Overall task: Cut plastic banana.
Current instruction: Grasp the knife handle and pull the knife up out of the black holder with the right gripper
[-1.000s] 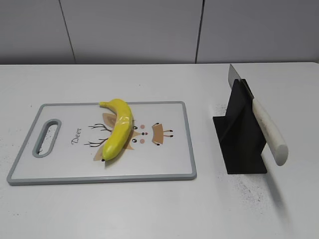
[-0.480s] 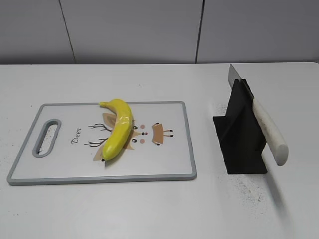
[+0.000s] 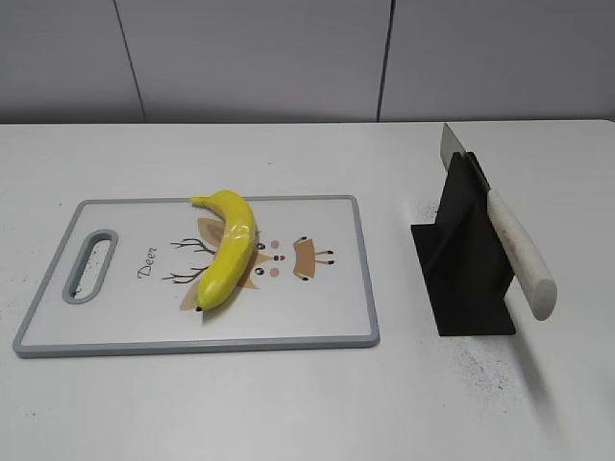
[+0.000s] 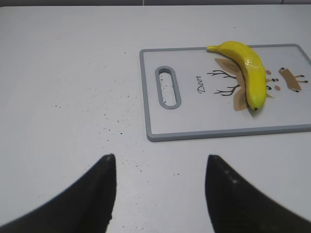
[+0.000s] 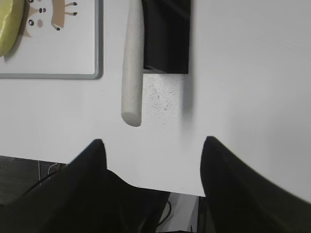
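Note:
The plastic banana [image 3: 228, 248] lies whole on the white cutting board [image 3: 317, 307], near the board's middle; it also shows in the left wrist view [image 4: 248, 73] and at the right wrist view's top left edge [image 5: 8, 26]. A knife with a white handle [image 3: 519, 252] rests tilted in a black stand [image 3: 463, 259]; its handle also shows in the right wrist view [image 5: 132, 68]. My left gripper [image 4: 160, 158] is open and empty over bare table, short of the board. My right gripper [image 5: 151, 141] is open and empty near the table's front edge, short of the knife handle. Neither gripper appears in the exterior view.
The cutting board has a grey rim, a handle slot [image 3: 90, 266] at its left end and a deer drawing. The table top is white with dark specks near the stand and left of the board. A grey wall stands behind the table.

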